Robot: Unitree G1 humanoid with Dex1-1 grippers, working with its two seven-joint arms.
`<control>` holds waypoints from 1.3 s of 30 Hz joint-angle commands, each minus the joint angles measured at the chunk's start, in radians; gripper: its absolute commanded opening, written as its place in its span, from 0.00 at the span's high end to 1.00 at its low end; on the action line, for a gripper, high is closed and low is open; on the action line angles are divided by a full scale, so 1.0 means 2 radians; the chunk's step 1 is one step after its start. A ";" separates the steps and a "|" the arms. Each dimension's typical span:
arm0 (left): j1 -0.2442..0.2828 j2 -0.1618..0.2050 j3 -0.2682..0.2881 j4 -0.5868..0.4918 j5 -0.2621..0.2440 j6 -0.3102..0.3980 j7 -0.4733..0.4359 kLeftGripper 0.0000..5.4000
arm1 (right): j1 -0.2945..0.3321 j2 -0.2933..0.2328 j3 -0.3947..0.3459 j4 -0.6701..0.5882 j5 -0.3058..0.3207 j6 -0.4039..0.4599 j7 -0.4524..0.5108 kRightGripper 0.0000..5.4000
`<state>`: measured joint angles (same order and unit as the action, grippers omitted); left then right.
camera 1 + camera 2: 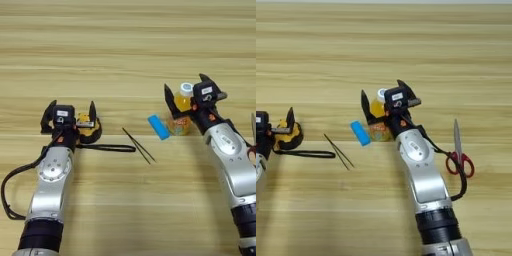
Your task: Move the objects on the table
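Now the right tool (186, 96), fingers spread, apparently straddles the orange bottle (181, 110), blue block (159, 127) beside.

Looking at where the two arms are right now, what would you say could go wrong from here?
1. The right gripper has its open jaws around the orange drink bottle. An off-centre squeeze could tip it.
2. The small blue block lies just beside the bottle, so the near finger might knock it aside.
3. The left gripper has its right finger above the tape measure, whose black strap trails towards the tweezers. Lifting may drag the strap into them.
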<state>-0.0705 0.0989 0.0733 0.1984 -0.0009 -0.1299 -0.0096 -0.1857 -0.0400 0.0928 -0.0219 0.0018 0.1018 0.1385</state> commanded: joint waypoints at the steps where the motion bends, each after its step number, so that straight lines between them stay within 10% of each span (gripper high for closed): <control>1: 0.001 0.001 -0.001 -0.004 0.004 0.006 0.001 0.00 | -0.012 0.003 -0.010 0.021 0.012 0.016 0.002 0.00; 23: 0.000 0.001 -0.001 -0.004 0.003 0.007 0.001 0.00 | -0.046 0.001 -0.021 0.121 0.020 -0.005 0.013 0.00; 39: 0.000 0.000 -0.001 -0.004 0.004 0.007 0.002 0.00 | -0.030 0.009 -0.005 0.095 0.016 0.000 0.022 0.35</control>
<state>-0.0704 0.0988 0.0733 0.1980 -0.0011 -0.1271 -0.0096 -0.2571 -0.0228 0.0773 0.1922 0.0370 0.0953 0.1840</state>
